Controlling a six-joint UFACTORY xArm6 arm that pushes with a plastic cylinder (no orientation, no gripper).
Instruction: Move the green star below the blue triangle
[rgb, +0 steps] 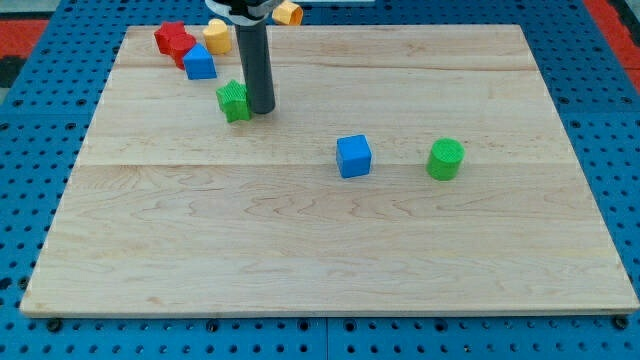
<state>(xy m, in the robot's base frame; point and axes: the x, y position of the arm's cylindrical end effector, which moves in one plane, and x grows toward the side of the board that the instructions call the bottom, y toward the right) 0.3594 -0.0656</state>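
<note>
The green star lies on the wooden board at the upper left. The blue triangle sits just above and to the left of it, a short gap between them. My tip stands right against the star's right side. The dark rod rises from there to the view's top.
A red block touches the blue triangle's upper left. A yellow block lies beside it, and another yellow block sits at the board's top edge. A blue cube and a green cylinder lie mid-board.
</note>
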